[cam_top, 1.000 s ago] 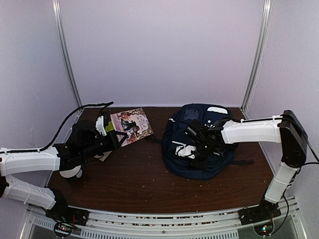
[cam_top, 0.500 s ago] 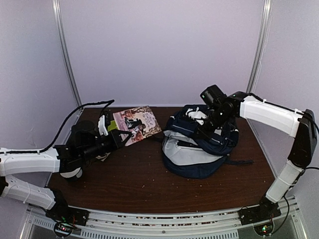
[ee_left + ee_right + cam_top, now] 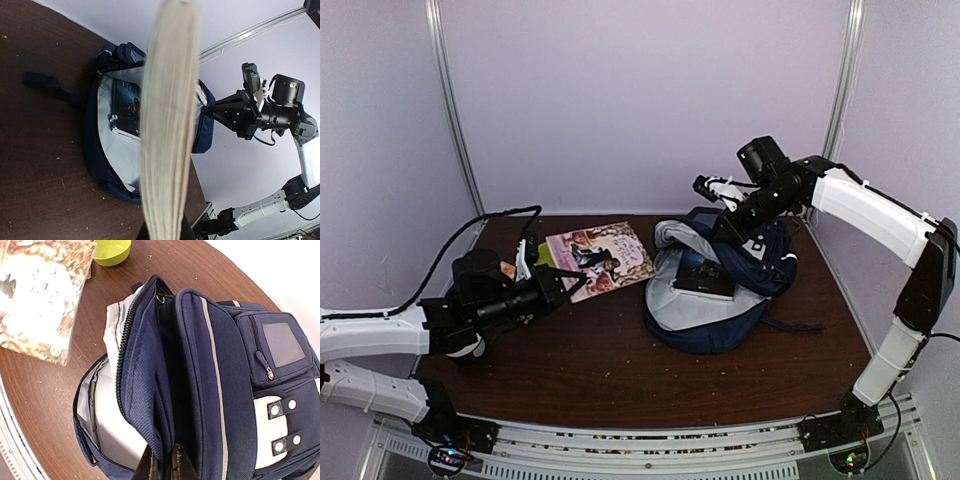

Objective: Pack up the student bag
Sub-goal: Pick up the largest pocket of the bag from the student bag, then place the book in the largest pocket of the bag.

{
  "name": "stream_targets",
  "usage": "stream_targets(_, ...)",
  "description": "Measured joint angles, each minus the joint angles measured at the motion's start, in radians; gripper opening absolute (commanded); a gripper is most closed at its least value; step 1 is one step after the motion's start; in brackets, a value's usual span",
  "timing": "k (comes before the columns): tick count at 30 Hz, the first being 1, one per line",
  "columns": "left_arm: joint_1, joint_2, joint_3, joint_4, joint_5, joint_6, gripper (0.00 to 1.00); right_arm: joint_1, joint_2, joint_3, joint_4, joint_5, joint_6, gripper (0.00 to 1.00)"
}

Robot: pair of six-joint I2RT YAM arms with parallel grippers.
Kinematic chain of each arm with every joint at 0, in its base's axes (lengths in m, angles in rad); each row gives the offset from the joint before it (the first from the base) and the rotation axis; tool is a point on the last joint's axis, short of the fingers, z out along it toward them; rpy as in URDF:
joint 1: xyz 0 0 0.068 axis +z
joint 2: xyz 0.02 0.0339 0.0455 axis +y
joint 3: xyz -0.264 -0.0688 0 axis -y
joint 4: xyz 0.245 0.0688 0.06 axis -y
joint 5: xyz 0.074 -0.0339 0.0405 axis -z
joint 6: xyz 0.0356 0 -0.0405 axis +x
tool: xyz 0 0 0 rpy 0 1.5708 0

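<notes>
The student bag (image 3: 715, 320), a navy backpack, lies on the brown table right of centre. Its main compartment gapes open and shows pale lining and a dark flat item (image 3: 704, 275) inside. My right gripper (image 3: 728, 226) is shut on the bag's upper flap and holds it raised; in the right wrist view the fingers (image 3: 165, 462) pinch the navy fabric edge (image 3: 150, 390). My left gripper (image 3: 568, 276) is shut on a picture-covered book (image 3: 602, 256), held off the table left of the bag. The left wrist view shows the book's page edge (image 3: 167, 125) and the open bag (image 3: 107, 150) behind it.
A green bowl (image 3: 111, 251) sits on the table beyond the book, at the back left. White walls and metal posts close in the back and sides. A dark strap (image 3: 795, 325) trails from the bag's right side.
My right gripper has lifted the bag's flap up and back, opening the main compartment wide. My left gripper has raised the book a little and moved it toward the bag.
</notes>
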Motion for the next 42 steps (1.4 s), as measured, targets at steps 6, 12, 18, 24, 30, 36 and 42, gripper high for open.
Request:
stream_targets(6,-0.047,0.040,-0.011,0.026,0.015,-0.067,0.00,-0.004,0.000,0.000,0.004,-0.004,0.028,0.00)
stream_targets(12,-0.064,0.241,-0.010,0.161,0.068,-0.127,0.00,-0.004,0.000,0.000,0.019,-0.010,0.053,0.00)
stream_targets(18,-0.064,0.409,0.037,0.264,0.128,-0.176,0.00,-0.007,0.003,0.013,0.024,-0.028,0.067,0.00)
stream_targets(24,-0.063,0.527,0.136,0.381,0.171,-0.204,0.00,-0.009,0.003,0.015,0.028,-0.046,0.079,0.00)
stream_targets(30,-0.060,0.697,0.223,0.519,0.196,-0.285,0.00,-0.009,0.003,0.015,0.032,-0.051,0.081,0.00)
stream_targets(36,-0.058,0.818,0.298,0.565,0.198,-0.367,0.00,-0.009,0.002,0.015,0.031,-0.051,0.079,0.00)
stream_targets(42,-0.058,0.888,0.385,0.569,0.169,-0.422,0.00,-0.009,0.002,0.015,0.031,-0.058,0.079,0.00)
